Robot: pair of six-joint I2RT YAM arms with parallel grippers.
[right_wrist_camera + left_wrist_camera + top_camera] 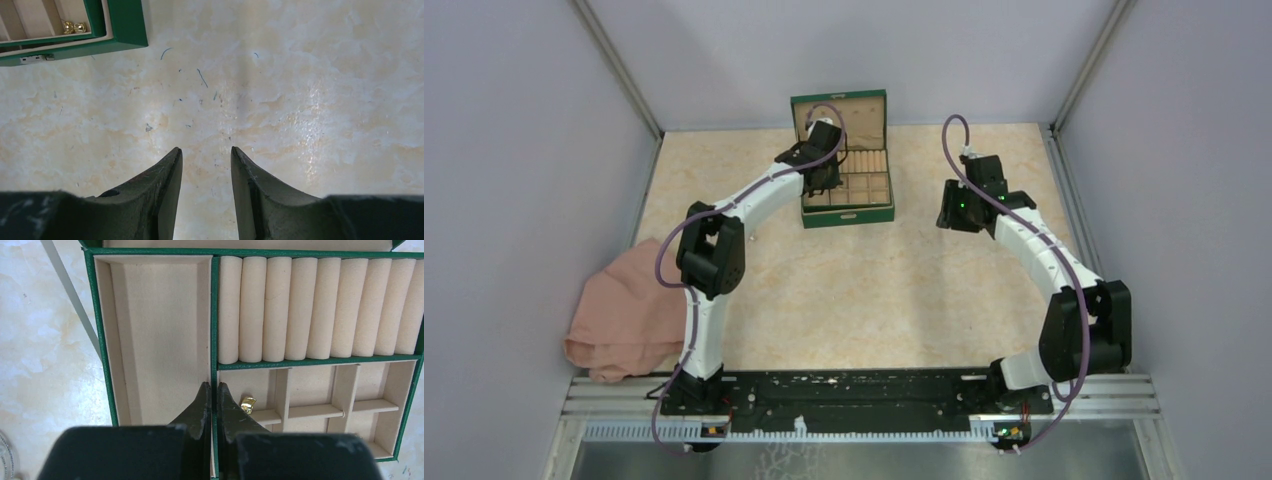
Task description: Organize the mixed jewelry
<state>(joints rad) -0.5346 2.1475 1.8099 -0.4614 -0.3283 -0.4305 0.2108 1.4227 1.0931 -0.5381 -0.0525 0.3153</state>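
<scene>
Left gripper (214, 386) is pinched together right now, the box's green divider between the tips. I'm sitting at the green divider of the box (98, 340), between the long compartment and the small cells. Just right of my tips, a gold piece (248, 404) lies in the nearest small cell, apart from me. Over on the other side, my right gripper (206, 156) hangs with its fingers spread over the table (310, 100), near the box's corner, where two gold beads (74, 27) sit side by side in a cell.
</scene>
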